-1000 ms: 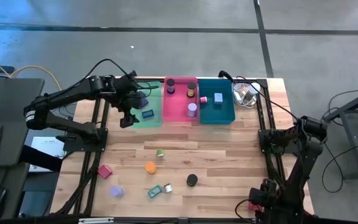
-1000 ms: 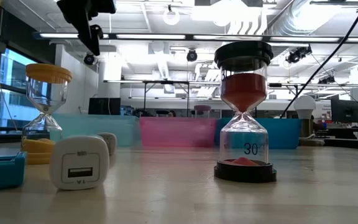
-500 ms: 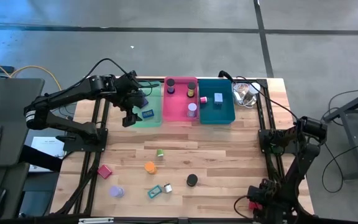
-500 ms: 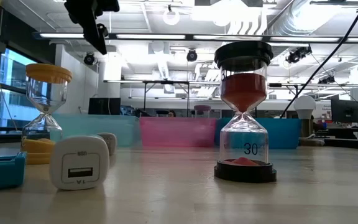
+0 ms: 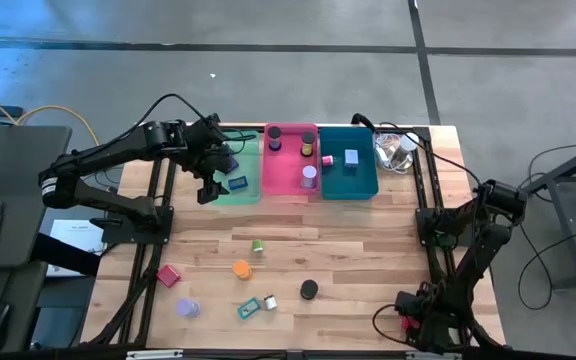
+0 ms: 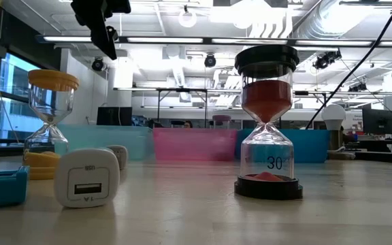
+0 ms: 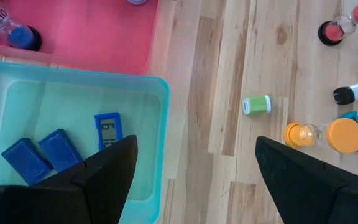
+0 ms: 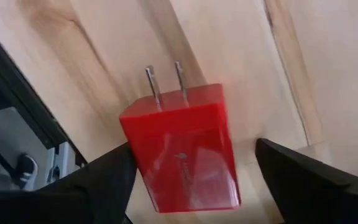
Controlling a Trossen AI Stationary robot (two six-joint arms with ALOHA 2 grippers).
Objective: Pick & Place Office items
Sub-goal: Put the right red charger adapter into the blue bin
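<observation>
A red plug charger (image 8: 179,134) lies flat on the wood near the table's front right corner (image 5: 405,323), prongs showing. My right gripper (image 8: 194,186) hangs over it, pointing down, open, one finger on each side of it. My left gripper (image 7: 194,180) is open above the green tray (image 5: 236,172) at the far left, which holds blue blocks (image 7: 42,152) and a small blue clock (image 7: 107,129). Loose on the table are a green cylinder (image 5: 257,245), an orange hourglass (image 5: 241,268), a black hourglass (image 5: 309,289), a pink block (image 5: 168,275) and a purple cylinder (image 5: 187,307). My right gripper straddles the red charger from above. One finger (image 8: 107,177) stands right at the charger's side edge (image 8: 128,155); I cannot tell whether it touches. A strip of wood shows between the charger and the other finger (image 8: 303,177).
A pink tray (image 5: 290,158) and a teal tray (image 5: 348,162) stand beside the green one along the far edge, with a clear plastic lump (image 5: 396,150) to their right. A teal item (image 5: 247,308) and a white charger (image 5: 270,301) lie near the front. Black frame rails run along both sides.
My right gripper has come down onto the red charger. The charger and the other items have stayed where they were.
</observation>
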